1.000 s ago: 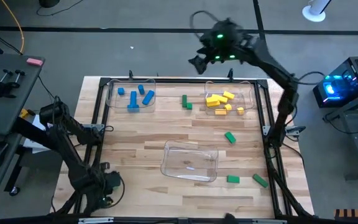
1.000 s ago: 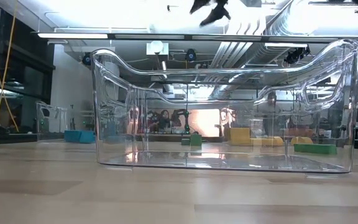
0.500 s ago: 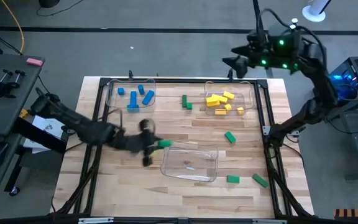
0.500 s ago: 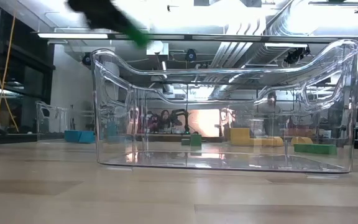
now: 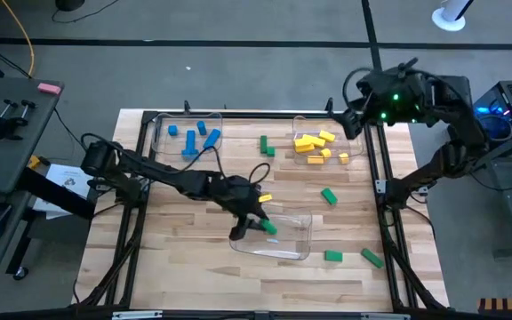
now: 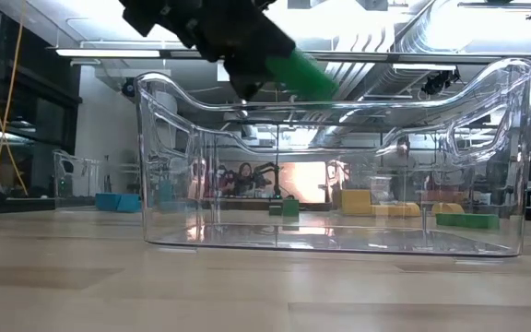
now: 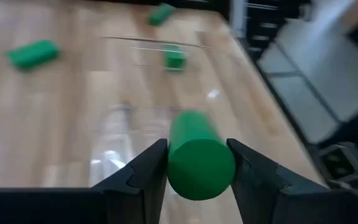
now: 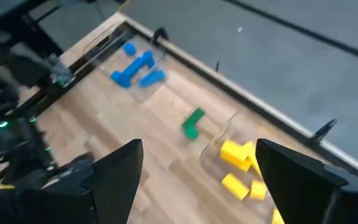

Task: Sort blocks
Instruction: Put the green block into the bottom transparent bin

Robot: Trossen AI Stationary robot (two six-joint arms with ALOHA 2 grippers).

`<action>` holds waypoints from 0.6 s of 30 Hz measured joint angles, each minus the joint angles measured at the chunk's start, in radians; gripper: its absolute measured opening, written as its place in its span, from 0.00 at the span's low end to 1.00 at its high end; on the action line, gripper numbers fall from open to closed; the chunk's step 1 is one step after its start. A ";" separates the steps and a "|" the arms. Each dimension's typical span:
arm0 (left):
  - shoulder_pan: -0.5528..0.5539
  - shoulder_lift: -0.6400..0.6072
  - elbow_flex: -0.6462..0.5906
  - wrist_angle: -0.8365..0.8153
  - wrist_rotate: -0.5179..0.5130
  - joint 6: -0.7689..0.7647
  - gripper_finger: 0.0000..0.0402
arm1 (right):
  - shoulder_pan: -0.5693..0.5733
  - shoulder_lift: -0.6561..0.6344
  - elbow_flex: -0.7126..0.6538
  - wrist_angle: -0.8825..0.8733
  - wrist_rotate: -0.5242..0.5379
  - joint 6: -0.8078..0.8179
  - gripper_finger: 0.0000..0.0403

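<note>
My left gripper (image 5: pixel 254 222) is opening around a green cylinder (image 7: pixel 199 158) above the clear tray (image 5: pixel 292 249) at the table's near middle; the cylinder also shows in the low view (image 6: pixel 299 74), at the height of the tray's rim (image 6: pixel 339 103). My right gripper (image 5: pixel 352 114) is open and empty, high over the far right corner, near the tray of yellow blocks (image 5: pixel 320 147). Blue blocks (image 5: pixel 194 140) lie in the far left tray. Several green blocks (image 5: pixel 329 196) lie loose on the table. My left gripper still has the green cylinder by its curved side (image 7: pixel 174 163) between the two fingers. The cylinder lies along the fingers and sticks out beyond their tips (image 6: pixel 313 85). The fingers slant down from the table's left. The cylinder is lifted clear, tilted, its free end lower.
Green blocks lie at the far middle (image 5: pixel 265 145) and near the right front (image 5: pixel 333 256), (image 5: pixel 372 258). A black metal frame (image 5: pixel 385 187) runs round the tabletop. Bare wood lies left of the near tray (image 5: pixel 176 240).
My left gripper has swung from the near left corner toward the table's right and now opens around the green cylinder over the near tray. My right gripper has gone from the far middle toward the right edge and risen a little.
</note>
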 joint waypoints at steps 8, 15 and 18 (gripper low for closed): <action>0.032 -0.003 0.072 -0.128 0.038 0.010 0.43 | 0.082 -0.011 -0.163 -0.006 -0.016 0.084 0.77; 0.144 -0.127 0.133 -0.442 0.030 0.063 0.45 | 0.111 -0.011 -0.371 0.013 -0.017 0.140 0.77; 0.196 -0.218 0.106 -0.443 0.025 0.054 0.45 | 0.112 -0.013 -0.493 0.035 -0.048 0.142 0.77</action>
